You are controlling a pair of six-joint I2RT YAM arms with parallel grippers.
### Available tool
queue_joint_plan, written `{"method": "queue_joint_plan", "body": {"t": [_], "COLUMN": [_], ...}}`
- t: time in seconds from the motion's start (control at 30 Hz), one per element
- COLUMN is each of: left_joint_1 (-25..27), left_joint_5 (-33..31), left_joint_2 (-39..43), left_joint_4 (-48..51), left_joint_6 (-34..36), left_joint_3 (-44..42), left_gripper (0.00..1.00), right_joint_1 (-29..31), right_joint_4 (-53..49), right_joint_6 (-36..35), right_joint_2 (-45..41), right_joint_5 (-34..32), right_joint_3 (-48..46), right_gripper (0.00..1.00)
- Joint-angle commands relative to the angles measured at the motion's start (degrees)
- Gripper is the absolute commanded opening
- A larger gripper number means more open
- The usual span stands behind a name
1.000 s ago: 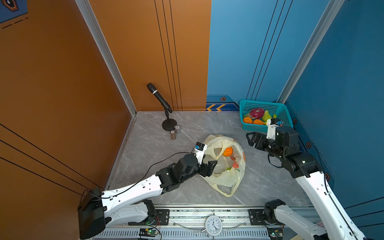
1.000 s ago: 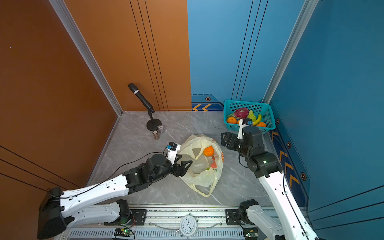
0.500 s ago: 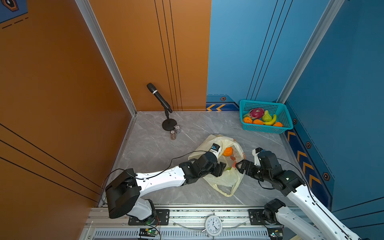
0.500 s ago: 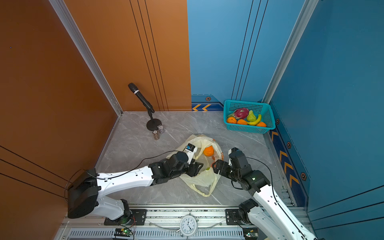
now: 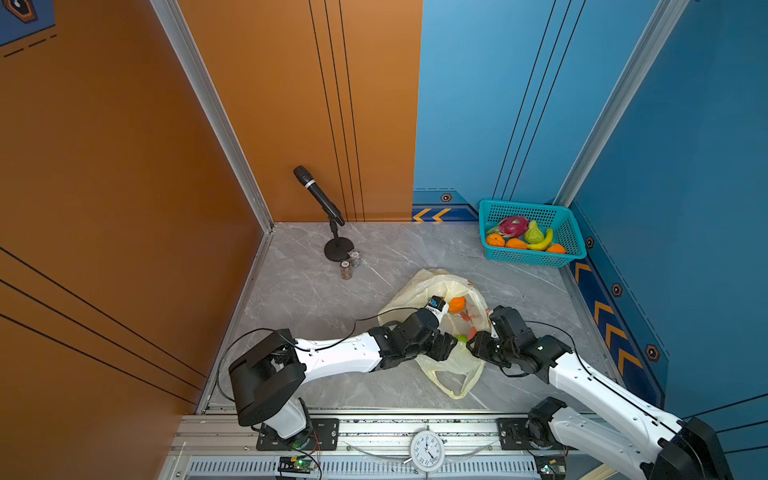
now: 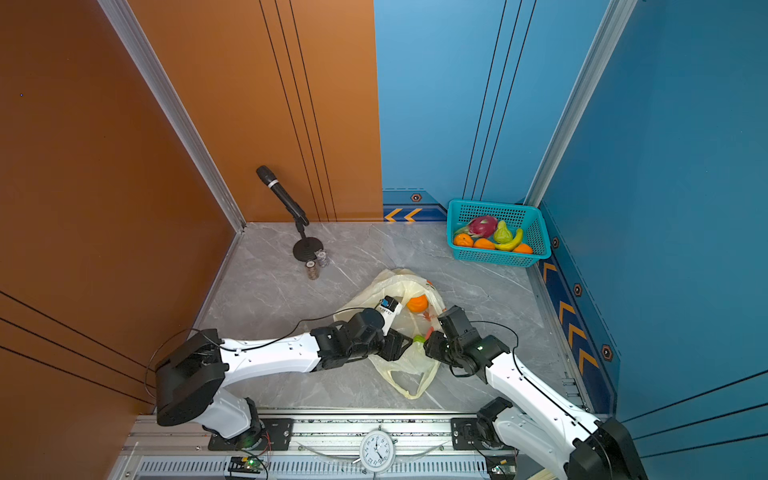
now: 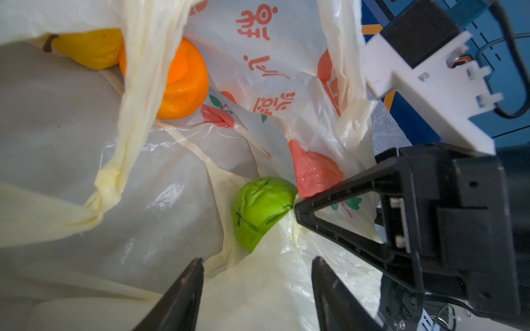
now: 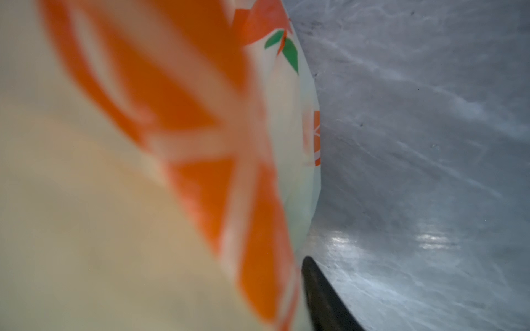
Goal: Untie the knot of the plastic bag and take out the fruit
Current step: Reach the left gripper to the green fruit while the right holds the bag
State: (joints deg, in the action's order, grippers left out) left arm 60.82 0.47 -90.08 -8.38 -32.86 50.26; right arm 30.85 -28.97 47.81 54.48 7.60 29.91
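Closest to the rail, both arms meet at the mouth of the plastic bag (image 5: 415, 291), which lies slumped on the grey marbled floor (image 5: 311, 299). The left gripper (image 7: 256, 259) hovers at the open mouth with its jaws apart. Slack bag film lies between them and nothing is visibly pinched. The right gripper (image 5: 473, 347) comes in from the opposite side, and one finger tip touches the bag's edge just beside a green fruit (image 7: 261, 209). Its other finger is hidden by film, so I cannot tell whether it is closed on anything. The untying looks done or nearly so, since the mouth gapes wide. One handle strip (image 7: 134, 114) does end in a twisted bunch that may be the knot (image 7: 96, 200), and I cannot tell whether it is tied. Emptying seems partway. Three pieces show in the bag: the green fruit near the mouth, an orange (image 7: 177, 83) deeper in, and a yellow stemmed fruit (image 7: 89, 47) touching it, both partly behind the strip. Farther back, in the corner by the blue wall and well apart from the bag, stands a teal perforated basket (image 5: 528, 259). It holds a pink dragon fruit (image 5: 513, 226), a green pear-shaped fruit (image 5: 535, 233), a banana (image 5: 542, 244) and three oranges (image 5: 516, 244).
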Motion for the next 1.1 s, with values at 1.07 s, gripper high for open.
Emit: {"method": "queue_joint_plan", "body": {"t": [1.07], "left_joint_1": [-0.56], "left_joint_5": [8.52], "left_joint_2": [-15.99], "left_joint_4": [-1.55], "left_joint_6": [5.31], "left_joint_3": [13.42], "left_gripper": [0.72], "right_joint_1": [4.57], "right_joint_4": [-6.89], "right_joint_6": [2.27], "right_joint_2": [-6.68], "right_joint_5": [-3.31], "right_joint_3": [-8.64], "right_gripper": [0.2]}}
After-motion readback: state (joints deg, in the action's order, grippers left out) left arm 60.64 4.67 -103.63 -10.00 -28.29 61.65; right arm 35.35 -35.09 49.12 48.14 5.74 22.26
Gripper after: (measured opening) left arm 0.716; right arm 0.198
